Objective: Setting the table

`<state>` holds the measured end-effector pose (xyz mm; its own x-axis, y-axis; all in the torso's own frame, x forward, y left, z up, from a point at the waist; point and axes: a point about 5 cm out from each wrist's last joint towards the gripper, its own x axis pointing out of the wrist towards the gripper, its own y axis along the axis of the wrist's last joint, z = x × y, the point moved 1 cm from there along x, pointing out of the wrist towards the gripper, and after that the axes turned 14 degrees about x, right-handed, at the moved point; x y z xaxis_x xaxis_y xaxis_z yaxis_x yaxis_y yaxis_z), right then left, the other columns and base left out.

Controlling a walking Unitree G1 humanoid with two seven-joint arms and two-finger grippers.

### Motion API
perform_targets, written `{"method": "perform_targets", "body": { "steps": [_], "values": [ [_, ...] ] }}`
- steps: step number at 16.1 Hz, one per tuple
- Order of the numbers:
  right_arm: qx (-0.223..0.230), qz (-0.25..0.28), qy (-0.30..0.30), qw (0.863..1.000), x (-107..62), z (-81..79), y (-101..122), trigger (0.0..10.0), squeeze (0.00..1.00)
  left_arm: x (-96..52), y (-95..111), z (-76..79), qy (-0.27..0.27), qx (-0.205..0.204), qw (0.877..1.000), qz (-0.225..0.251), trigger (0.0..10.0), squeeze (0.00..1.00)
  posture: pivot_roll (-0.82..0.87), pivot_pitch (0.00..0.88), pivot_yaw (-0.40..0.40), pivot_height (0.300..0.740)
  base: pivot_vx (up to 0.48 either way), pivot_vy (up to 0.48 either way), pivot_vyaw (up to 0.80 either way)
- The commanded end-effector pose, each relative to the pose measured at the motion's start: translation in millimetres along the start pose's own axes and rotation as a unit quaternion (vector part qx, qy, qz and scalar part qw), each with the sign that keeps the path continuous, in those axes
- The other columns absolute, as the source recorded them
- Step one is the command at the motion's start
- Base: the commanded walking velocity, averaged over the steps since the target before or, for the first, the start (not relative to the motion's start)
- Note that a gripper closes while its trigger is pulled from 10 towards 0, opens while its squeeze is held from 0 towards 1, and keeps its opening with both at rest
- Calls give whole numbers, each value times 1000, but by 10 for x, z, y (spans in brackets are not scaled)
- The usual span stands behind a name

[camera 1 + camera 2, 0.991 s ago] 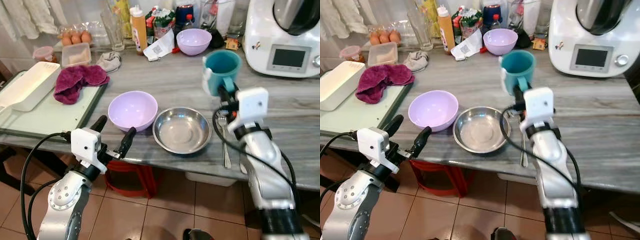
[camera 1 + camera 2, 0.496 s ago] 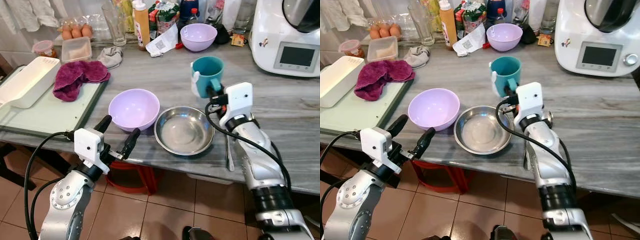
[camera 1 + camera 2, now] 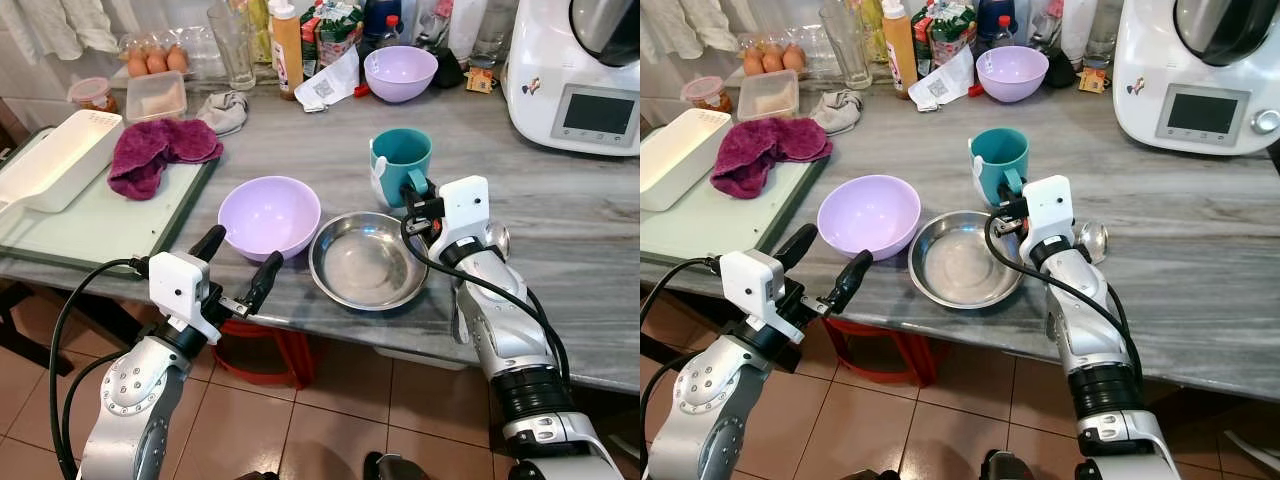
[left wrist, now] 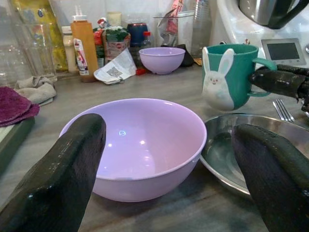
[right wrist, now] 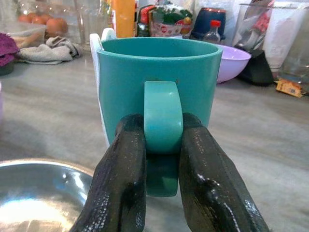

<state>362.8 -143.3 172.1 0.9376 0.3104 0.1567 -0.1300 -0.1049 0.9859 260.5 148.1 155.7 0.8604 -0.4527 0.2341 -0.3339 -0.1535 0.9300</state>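
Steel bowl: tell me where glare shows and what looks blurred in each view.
Right wrist view: bright glare on the steel bowl, bottles behind the mug soft. Left wrist view: near fingers blurred. Left eye view: only mild sheen in the bowl, all sharp.

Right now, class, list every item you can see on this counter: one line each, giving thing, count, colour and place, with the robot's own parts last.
mug: 1, teal with a white rabbit, behind the steel bowl
steel bowl: 1, silver, near the front edge
lilac bowls: 2, one left of the steel bowl, one at the back
fork: 1, silver, right of the steel bowl
cloth: 1, magenta, on the green tray
white container: 1, on the tray's left
eggs: brown, several, back left
sauce bottle: 1, orange, at the back
kitchen machine: 1, white, back right
left hand: black fingers open, before the near lilac bowl
right hand: black fingers shut on the mug's handle
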Motion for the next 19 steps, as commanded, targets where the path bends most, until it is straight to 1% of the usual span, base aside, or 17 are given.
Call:
{"method": "perform_targets", "body": {
  "steps": [1,4,8,9,10,11,15,17,19],
  "values": [
    [-1,4,6,1000,0,-8,-5,10000,0,-16,17,8,-5,0,1000,-1,10000,0,-123,171,51,740,0,0,0],
    [-6,0,5,1000,-3,40,-37,10000,0,-15,18,16,-7,-1,1000,-1,10000,0,-123,175,51,740,0,0,0],
    [-7,-4,9,1000,5,53,-64,10000,0,-17,25,23,-7,-2,1000,-1,10000,0,-119,178,50,740,0,0,0],
    [-7,-4,9,1000,2,63,-73,10000,957,-16,27,30,-9,-3,1000,-1,10000,0,-119,178,50,740,0,0,0],
    [-6,-3,8,1000,1,70,-77,10000,957,-16,25,36,-11,-3,1000,-2,10000,0,-119,178,50,740,0,0,0],
    [-6,-2,7,1000,2,72,-77,10000,1000,-15,31,40,-14,-5,1000,-1,10000,0,-119,181,50,740,0,0,0],
    [-8,1,1,1000,-3,98,-82,10000,1000,-15,46,128,-63,-26,998,6,10000,0,-119,180,52,740,0,0,0],
    [-8,2,2,1000,-3,102,-80,10000,1000,-22,44,142,-72,-27,997,3,10000,0,-119,180,52,740,0,0,0],
    [-9,4,1,1000,-1,109,-74,10000,1000,-43,16,181,-96,-34,995,-5,10000,0,-119,180,52,740,0,0,0]
  ]
}}
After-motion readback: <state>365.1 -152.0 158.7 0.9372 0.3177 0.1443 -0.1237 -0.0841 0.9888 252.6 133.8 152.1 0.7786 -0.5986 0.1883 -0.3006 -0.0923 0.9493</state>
